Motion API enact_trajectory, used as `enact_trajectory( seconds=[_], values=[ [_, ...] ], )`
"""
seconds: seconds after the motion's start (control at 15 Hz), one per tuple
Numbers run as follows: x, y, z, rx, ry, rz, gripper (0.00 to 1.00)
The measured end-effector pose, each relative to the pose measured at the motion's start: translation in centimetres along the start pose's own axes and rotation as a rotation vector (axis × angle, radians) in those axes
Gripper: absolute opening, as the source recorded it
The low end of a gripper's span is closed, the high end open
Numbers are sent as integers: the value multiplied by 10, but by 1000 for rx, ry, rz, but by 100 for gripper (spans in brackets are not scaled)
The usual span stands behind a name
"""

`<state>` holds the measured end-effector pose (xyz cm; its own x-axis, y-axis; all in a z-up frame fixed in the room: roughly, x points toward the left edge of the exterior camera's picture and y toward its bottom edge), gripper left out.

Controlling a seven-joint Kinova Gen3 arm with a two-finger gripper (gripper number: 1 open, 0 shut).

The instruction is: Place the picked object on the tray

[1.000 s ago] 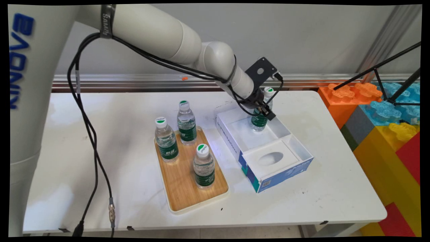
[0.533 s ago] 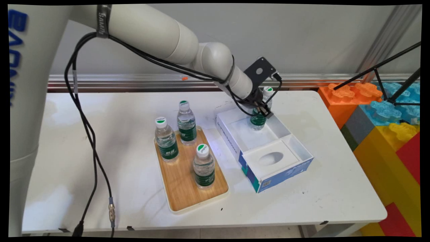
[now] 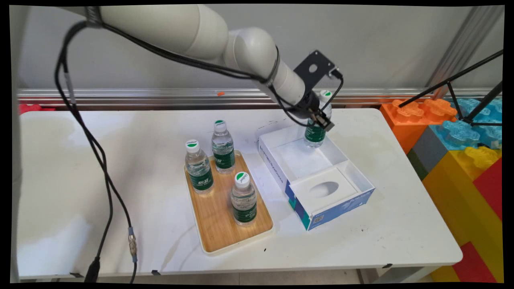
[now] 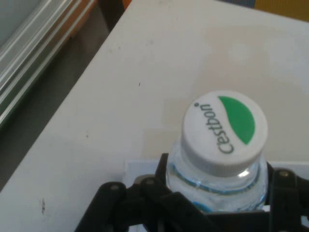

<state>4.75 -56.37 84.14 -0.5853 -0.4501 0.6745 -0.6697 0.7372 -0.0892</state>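
Bottle (image 3: 317, 127) is up, lifted clear of the box (image 3: 313, 172) floor now, gripper (image 3: 320, 120) clamped round its body.

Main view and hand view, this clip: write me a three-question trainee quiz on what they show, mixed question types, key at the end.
1. True or false: the gripper is shut on a bottle.
2. How many bottles stand on the wooden tray?
A. two
B. three
C. four
3. Fill in: the held bottle hangs over the far end of the open ____.

Key: 1 true. 2 B: the back bottle, the left bottle and the front bottle. 3 box; the hand view shows its white cap above the gripper.
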Motion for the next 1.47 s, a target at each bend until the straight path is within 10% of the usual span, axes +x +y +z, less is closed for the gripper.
enact_trajectory(
  seconds=[0.87, 1.47],
  values=[
    [42, 0, -152, -27, 30, 10, 0],
    [4, -11, -274, -65, -14, 77, 0]
  ],
)
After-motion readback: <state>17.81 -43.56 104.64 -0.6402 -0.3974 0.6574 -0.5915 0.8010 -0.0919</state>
